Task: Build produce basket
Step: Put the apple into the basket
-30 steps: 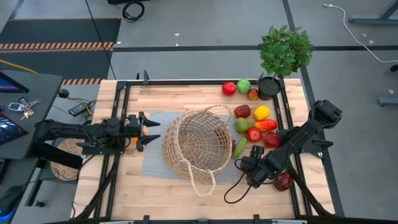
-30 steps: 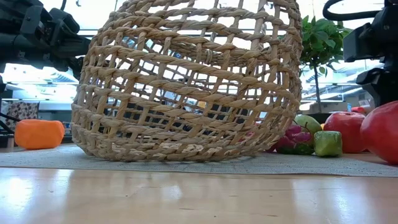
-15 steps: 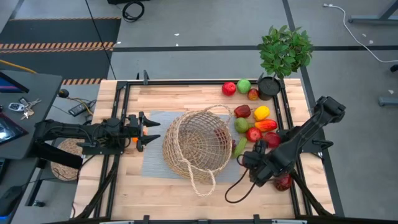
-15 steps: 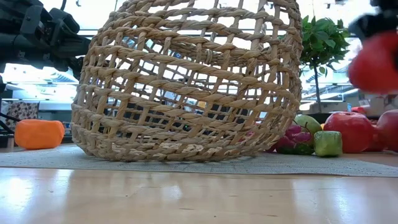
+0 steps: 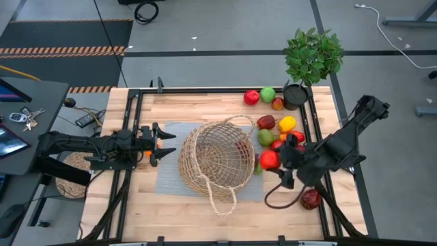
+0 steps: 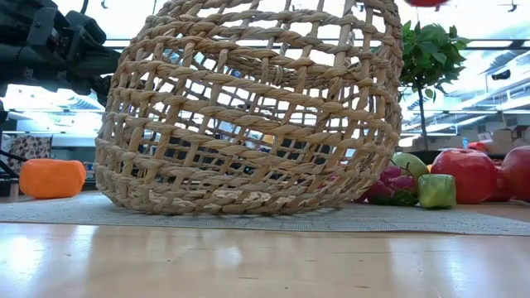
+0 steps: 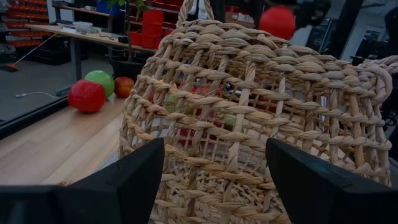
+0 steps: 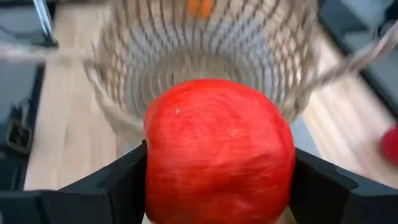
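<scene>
Basket (image 5: 217, 164): it stands upright on a grey mat (image 5: 168, 179) at the middle of the desk (image 5: 198, 109), with its open mouth facing up and one thin looped handle (image 5: 222, 201) trailing toward the near edge.

Right gripper (image 5: 273, 161): it hangs above the desk just beside the mouth of the basket. Its two fingers are closed on a red apple (image 5: 269, 160), one finger on each side of the fruit. In the right wrist view the apple (image 8: 219, 152) fills the space between the fingers, and the basket (image 8: 205, 56) lies beyond it with its opening toward the camera.

Left gripper (image 5: 158, 145): it sits at the opposite side of the basket, close to the woven wall, with its fingers spread apart and nothing between them. In the left wrist view the wicker wall (image 7: 249, 118) lies just ahead of the fingers (image 7: 130, 180). An orange piece (image 6: 52, 178) rests on the mat under this gripper.

Remaining produce: a cluster of red, green, yellow and orange pieces (image 5: 280, 133) lies on the desk between the basket and the right arm. A red apple, a green apple (image 5: 268, 94) and a small orange piece sit at the far edge beside the black pot of a leafy plant (image 5: 313, 55). One dark red piece (image 5: 311, 199) lies near the right arm's base.
</scene>
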Available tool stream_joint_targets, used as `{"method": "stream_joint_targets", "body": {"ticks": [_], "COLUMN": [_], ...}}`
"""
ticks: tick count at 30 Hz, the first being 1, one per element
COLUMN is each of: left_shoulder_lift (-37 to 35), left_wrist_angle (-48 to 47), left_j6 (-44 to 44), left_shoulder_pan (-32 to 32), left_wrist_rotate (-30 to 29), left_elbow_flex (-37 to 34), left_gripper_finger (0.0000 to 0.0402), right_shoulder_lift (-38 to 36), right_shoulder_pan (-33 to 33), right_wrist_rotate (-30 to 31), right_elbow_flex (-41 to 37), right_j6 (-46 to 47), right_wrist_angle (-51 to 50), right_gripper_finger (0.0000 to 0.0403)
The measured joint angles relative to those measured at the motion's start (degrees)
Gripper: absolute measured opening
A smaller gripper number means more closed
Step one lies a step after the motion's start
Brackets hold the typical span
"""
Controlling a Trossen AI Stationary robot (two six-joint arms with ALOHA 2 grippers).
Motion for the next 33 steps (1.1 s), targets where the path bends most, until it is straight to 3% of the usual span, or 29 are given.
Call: {"method": "stream_joint_targets", "body": {"ticks": [9, 21, 28, 33], "left_shoulder_lift": [0.02, 0.02, 0.02, 0.0], "left_wrist_angle": [-0.01, 0.01, -0.01, 0.02], "left_j6": [0.02, 0.01, 0.01, 0.0], "left_shoulder_pan": [0.0, 0.02, 0.02, 0.0], "left_wrist_rotate": [0.0, 0.0, 0.0, 0.0], "left_elbow_flex": [-0.01, 0.01, 0.01, 0.01], "left_gripper_finger": [0.0286, 0.0286, 0.0286, 0.0286], "right_shoulder_lift": [-4.16, -4.13, -1.66, 2.1], "right_shoulder_pan": [-3.04, -5.51, -7.49, -8.84], "right_wrist_rotate": [3.03, -0.58, 2.61, 3.24], "right_elbow_flex": [0.0, 0.0, 0.02, 0.02], "right_j6": [-10.71, -14.71, -25.03, -39.68], "right_wrist_angle": [14.36, 20.08, 29.02, 36.13], "right_gripper_finger": [0.0308, 0.0309, 0.0309, 0.0309]}}
